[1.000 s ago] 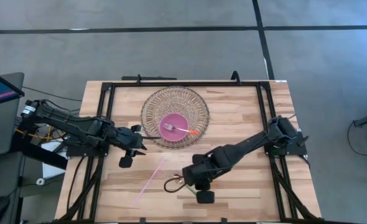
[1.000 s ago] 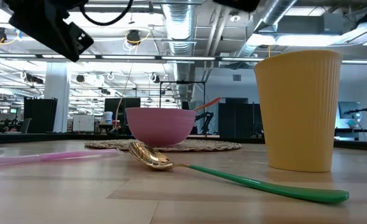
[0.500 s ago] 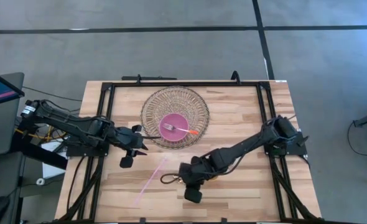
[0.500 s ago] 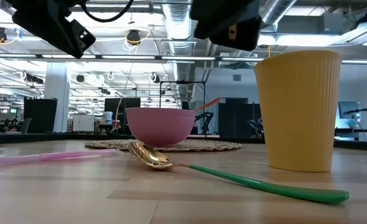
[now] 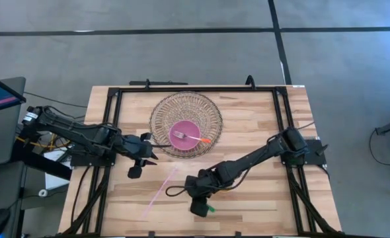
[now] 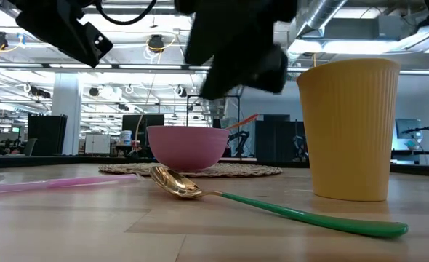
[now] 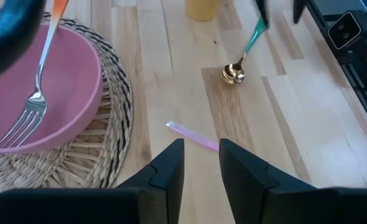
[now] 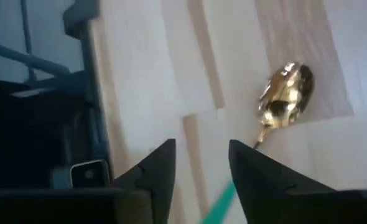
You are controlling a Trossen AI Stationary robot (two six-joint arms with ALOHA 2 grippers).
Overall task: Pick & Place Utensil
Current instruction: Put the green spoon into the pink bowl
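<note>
A spoon with a gold bowl [image 8: 286, 102] and a green handle [image 6: 309, 217] lies flat on the wooden table, near its front middle. My right gripper [image 5: 188, 190] hovers open just above it, with the green handle [image 8: 224, 202] showing between its fingers and the bowl ahead of them; it touches nothing. My left gripper [image 5: 142, 155] is open and empty at the left rim of the woven mat [image 5: 186, 123]. A pink bowl [image 5: 184, 135] stands on the mat and holds a fork with an orange handle [image 5: 194, 138].
A yellow ribbed cup [image 6: 349, 129] stands upright beside the spoon's handle, hidden under my right arm in the high view. A pink straw [image 5: 158, 193] lies on the table left of the spoon. Black frame rails run along the table's edges.
My right gripper has gone toward the table's left edge, passing over the spoon, and has come down into the low view. The spoon, cup, bowl and straw have stayed in place.
</note>
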